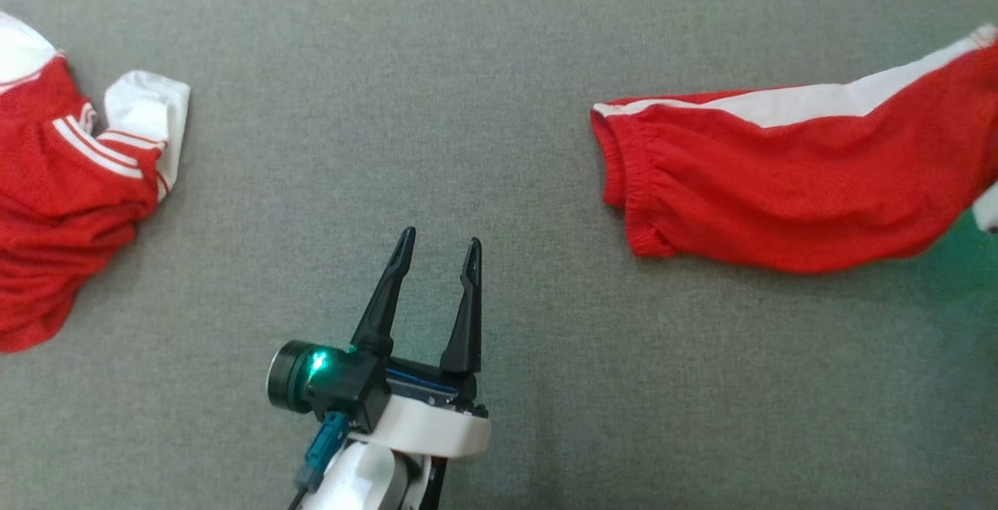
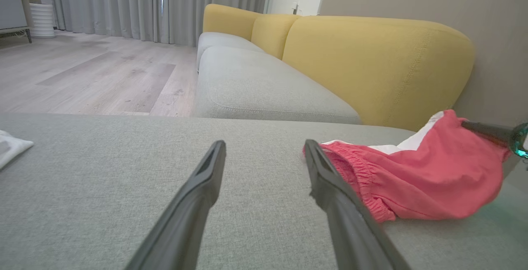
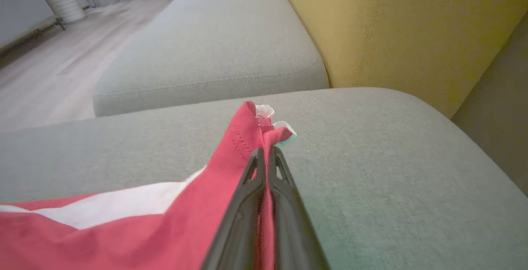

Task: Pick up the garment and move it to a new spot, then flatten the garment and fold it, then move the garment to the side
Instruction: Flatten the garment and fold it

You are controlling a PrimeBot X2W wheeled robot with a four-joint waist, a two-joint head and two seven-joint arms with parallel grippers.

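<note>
The garment (image 1: 780, 182) is a pair of red shorts with a white side stripe, lying on the grey cushion (image 1: 437, 89) at the right, its elastic waistband towards the middle. In the right wrist view my right gripper (image 3: 264, 150) is shut on a raised corner of the garment (image 3: 123, 237), with red cloth pinched between the fingers. My left gripper (image 1: 440, 239) stands open over bare cushion at the lower middle, holding nothing. The left wrist view has the left gripper (image 2: 265, 143) just left of the garment's (image 2: 433, 179) waistband, apart from it.
A second red and white garment (image 1: 54, 206) lies bunched at the left edge. A yellow sofa backrest (image 2: 371, 63) rises behind the cushion, with more grey seat cushions (image 2: 255, 88) and wooden floor (image 2: 82, 72) beyond.
</note>
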